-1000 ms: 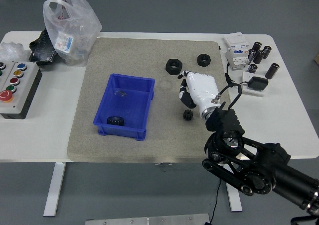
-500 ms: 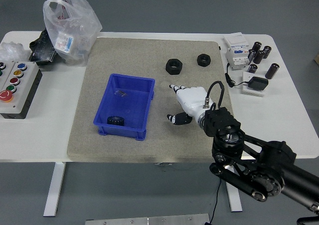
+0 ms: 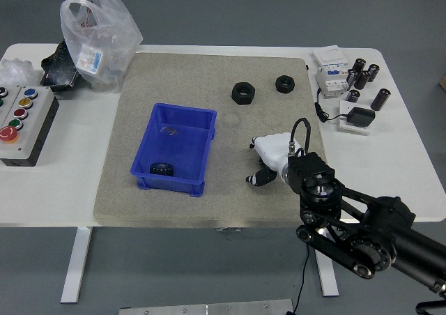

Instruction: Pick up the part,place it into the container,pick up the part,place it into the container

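step: second pick | right hand (image 3: pixel 268 163) curled down over small black part (image 3: pixel 261 173) (grip unclear) | next: lift, carry to blue container (image 3: pixel 173 148)

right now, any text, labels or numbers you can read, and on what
None can be read.
Packet in the plastic bag: has print, too blurred.
Breaker: blue mark, too small.
Button box: coloured buttons, no readable labels.
Blue bin, nuts: no text seen.
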Available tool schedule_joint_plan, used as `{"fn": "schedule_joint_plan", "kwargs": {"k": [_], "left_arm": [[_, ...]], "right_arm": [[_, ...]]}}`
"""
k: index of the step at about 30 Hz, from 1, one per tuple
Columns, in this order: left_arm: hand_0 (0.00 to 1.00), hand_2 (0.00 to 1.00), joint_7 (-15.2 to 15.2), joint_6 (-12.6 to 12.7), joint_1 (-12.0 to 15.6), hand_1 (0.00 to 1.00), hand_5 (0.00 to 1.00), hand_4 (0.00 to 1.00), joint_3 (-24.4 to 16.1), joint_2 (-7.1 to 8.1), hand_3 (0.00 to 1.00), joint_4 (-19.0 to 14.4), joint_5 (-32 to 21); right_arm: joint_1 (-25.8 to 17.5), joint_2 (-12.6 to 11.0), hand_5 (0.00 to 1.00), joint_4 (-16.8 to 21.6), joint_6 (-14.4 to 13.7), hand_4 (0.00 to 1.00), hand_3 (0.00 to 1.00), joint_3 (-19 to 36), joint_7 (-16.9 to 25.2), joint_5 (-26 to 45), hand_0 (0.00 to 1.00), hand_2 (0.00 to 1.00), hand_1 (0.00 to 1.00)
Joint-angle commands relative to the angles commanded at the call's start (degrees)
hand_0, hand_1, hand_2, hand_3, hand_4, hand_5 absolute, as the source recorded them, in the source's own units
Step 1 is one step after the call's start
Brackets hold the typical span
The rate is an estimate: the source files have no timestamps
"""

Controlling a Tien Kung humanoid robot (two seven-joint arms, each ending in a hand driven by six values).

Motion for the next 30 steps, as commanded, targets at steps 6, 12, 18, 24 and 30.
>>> {"fn": "schedule_joint_plan", "kwargs": {"k": [6,12,18,24,30], "left_arm": [[0.611,0.591,-0.02,-0.02,0.03,0.604,0.350,0.633,0.11,-0.01,0.629,0.00,-0.12],[0.612,0.591,0.01,-0.01,0.08,0.604,0.349,0.631,0.04,-0.01,0.629,0.00,-0.10],[0.612,0.591,0.00,-0.05,0.06,0.605,0.350,0.630,0.10,0.02,0.629,0.00,-0.15],[0.612,0.592,-0.01,-0.07,0.06,0.604,0.358,0.628,0.18,0.02,0.627,0.00,-0.23],[0.612,0.592,-0.02,-0.06,0.03,0.605,0.366,0.623,0.21,0.03,0.628,0.00,-0.25]], "right_arm": [[0.14,-0.07,0.344,-0.06,-1.48,0.464,0.670,0.08,0.00,-0.70,0.233,0.633,0.389],[0.25,-0.32,0.274,-0.41,-0.84,0.351,0.661,0.14,0.00,-0.28,0.228,0.606,0.382],[0.31,-0.31,0.307,-1.27,-0.07,0.355,0.650,-0.14,0.00,0.94,0.234,0.601,0.377],[0.31,-0.29,0.301,-1.35,-0.36,0.332,0.660,-0.30,0.00,1.60,0.238,0.607,0.378],[0.27,-0.32,0.434,-0.11,-3.52,0.584,0.734,1.27,0.00,-0.42,0.225,0.707,0.386]]}}
